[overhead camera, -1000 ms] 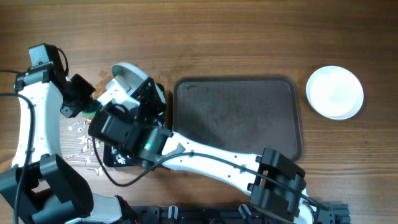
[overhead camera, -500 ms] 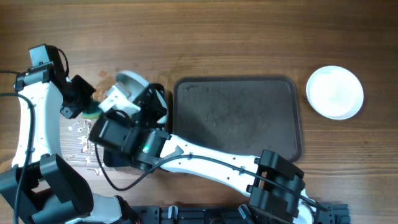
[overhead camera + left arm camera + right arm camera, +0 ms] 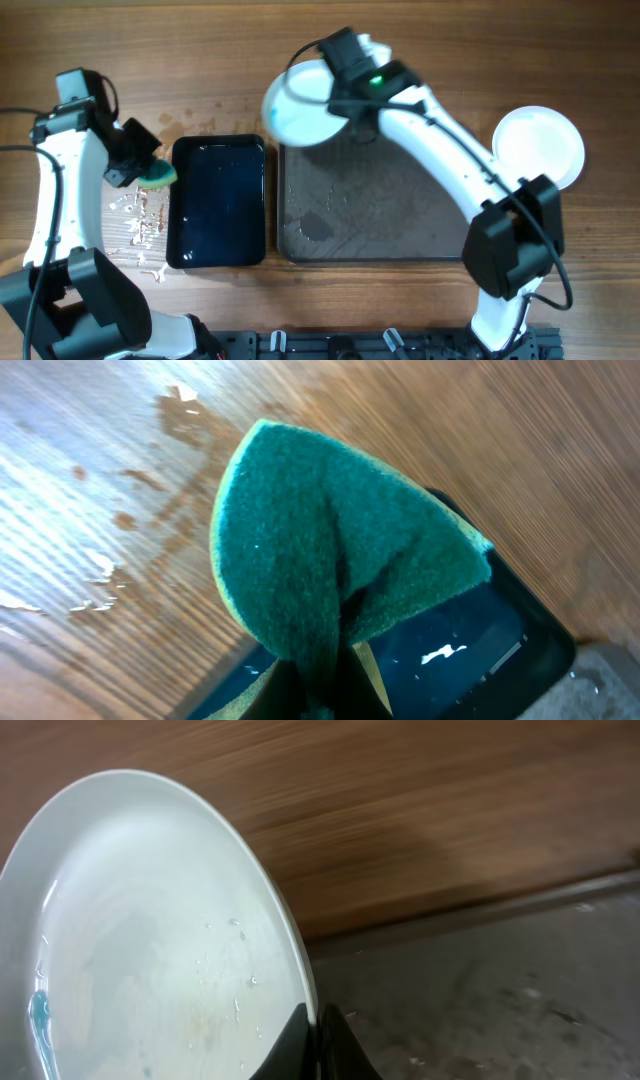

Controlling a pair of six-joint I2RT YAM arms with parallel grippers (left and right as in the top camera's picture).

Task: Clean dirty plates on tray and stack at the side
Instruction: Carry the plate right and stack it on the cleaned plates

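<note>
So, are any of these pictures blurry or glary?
Overhead: sharp except for the blurred right arm and its plate, evenly lit, faint glints on the black tray. Left wrist: sponge crisp, wood behind it streaked with blur. Right wrist: plate soft, wood smeared.

No legible lettering, labels, brand marks, numbers or signs on plates [image 3: 300, 108], tray [image 3: 400, 195], sponge [image 3: 330, 550] or table [image 3: 200, 50].

Wooden table [image 3: 200, 50] bearing a glossy black tray [image 3: 218, 203] holding water; green sponge [image 3: 157, 176] just beside its left edge, near scattered white flecks [image 3: 138, 225].
</note>
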